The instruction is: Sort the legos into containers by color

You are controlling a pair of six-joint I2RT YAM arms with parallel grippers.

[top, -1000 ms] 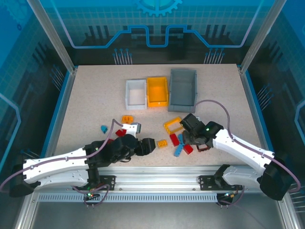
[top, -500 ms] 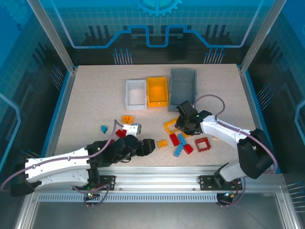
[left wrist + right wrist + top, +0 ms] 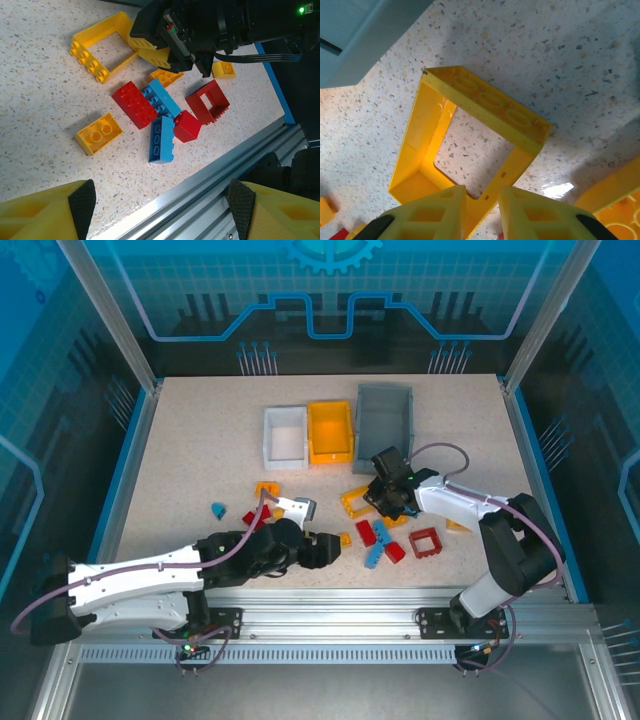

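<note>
The sorting looks barely begun to me across the tabletop [image 3: 200, 440]. The dark grey bin [image 3: 383, 430], the yellow-orange bin [image 3: 331, 432] and the white bin [image 3: 285, 436] stand side by side in the upper middle of the top view. I make out no brick inside the grey or the white one. Any yellow piece in the yellow-orange bin would be lost against its walls.

The legos [image 3: 135, 105] lie loose below the bins, from left to right. My left gripper [image 3: 160, 200] hangs wide apart to the left of the red and blue cluster, holding nothing. My right gripper [image 3: 482, 200] has its fingers close on either side of the near wall of the yellow frame [image 3: 470, 145]; whether they pinch it I cannot tell.

My left arm covers some bricks at centre left. A small yellow brick [image 3: 223, 69] sits partly behind the right gripper.
</note>
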